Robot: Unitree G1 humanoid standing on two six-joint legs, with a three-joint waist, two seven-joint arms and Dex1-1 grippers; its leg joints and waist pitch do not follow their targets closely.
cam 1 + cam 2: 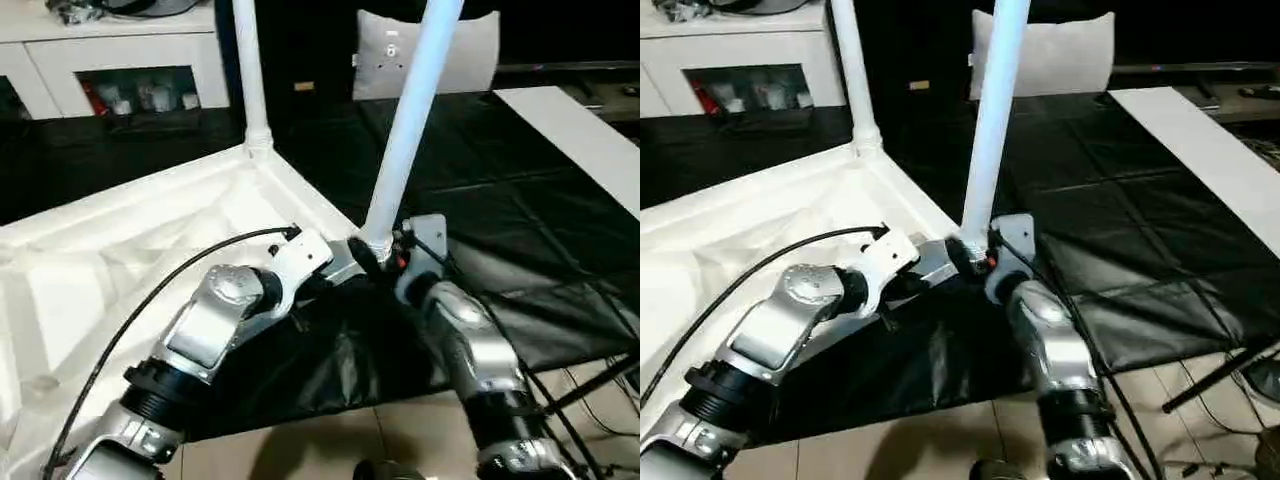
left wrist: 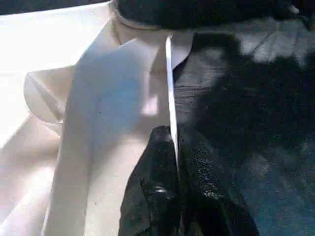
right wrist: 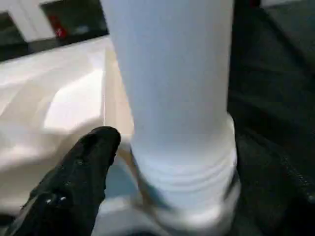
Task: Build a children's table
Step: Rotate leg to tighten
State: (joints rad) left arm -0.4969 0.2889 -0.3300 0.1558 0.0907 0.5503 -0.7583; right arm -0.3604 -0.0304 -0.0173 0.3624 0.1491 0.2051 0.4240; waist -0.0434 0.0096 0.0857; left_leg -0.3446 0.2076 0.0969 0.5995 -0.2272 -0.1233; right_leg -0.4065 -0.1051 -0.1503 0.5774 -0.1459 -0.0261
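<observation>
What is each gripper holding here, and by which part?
The left gripper pinches the thin side rim of the table top near its corner. The right gripper sits at the base of the near leg; its grip is open.

The children's table (image 1: 150,250) is all white, its two standing legs (image 1: 405,130) tinted a pale blue-white. Under it lies a black sheet (image 1: 500,230), glossy and creased. Both forearms are silver with black joints; the left pincer (image 2: 176,162) has black, finely speckled fingers. At 12 o'clock sits a grey-white cushion (image 1: 470,50); at 10 o'clock, a white cabinet (image 1: 110,50). The floor (image 1: 330,445) is beige tile.
</observation>
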